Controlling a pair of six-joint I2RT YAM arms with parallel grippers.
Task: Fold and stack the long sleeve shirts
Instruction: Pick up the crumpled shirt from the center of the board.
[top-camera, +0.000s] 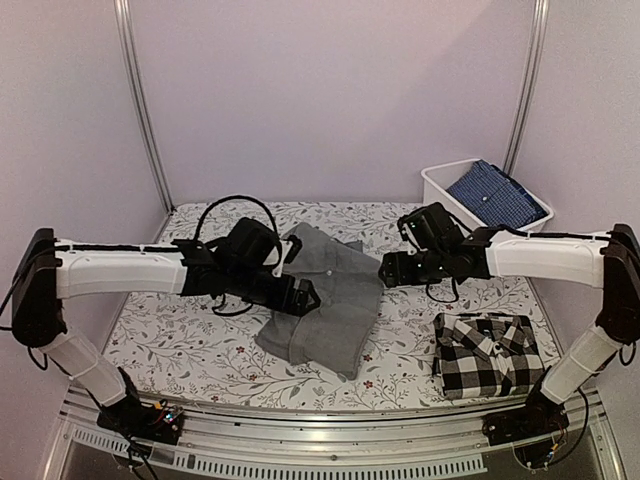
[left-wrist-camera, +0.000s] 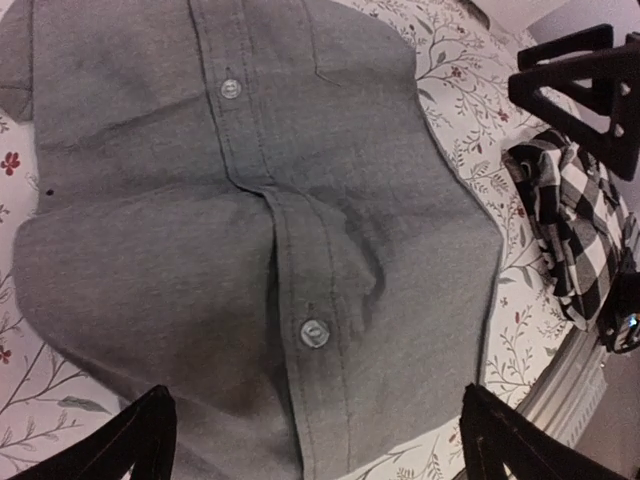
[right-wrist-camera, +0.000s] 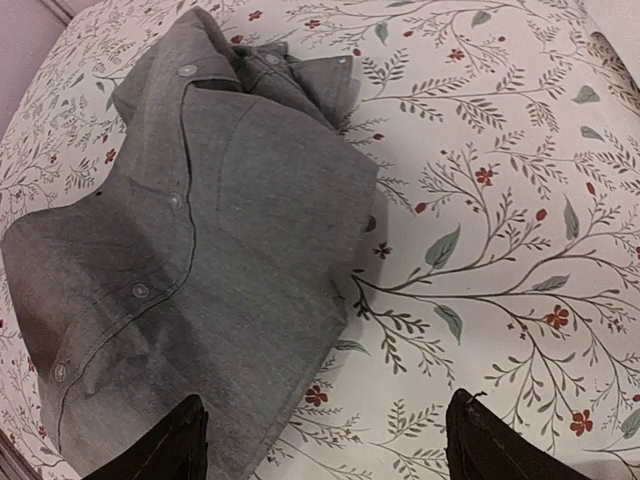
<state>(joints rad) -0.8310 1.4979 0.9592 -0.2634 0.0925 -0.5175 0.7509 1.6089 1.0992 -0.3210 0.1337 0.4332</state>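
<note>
Shirt (right-wrist-camera: 190, 260) — grey — lies beneath left claw, seemingly untouched.

floral tablecloth (top-camera: 200, 350), white bin (top-camera: 437, 192) at far rt corner w/ blue patterned cloth (top-camera: 497, 195) inside, metal post (top-camera: 143, 110) back left

walls: plain pale lilac wall panels (top-camera: 330, 90) are closing in back and sides
frame: silver metal upright poles (top-camera: 143, 100) are standing at the back corners
table: white leaf-and-red-flower printed tablecloth (top-camera: 190, 350) is covering the top
front: ribbed aluminium rail (top-camera: 330, 440) is running along the near edge
back right: white rectangular plastic tub (top-camera: 440, 193) is sitting by the wall
light: falling soft and even
</note>
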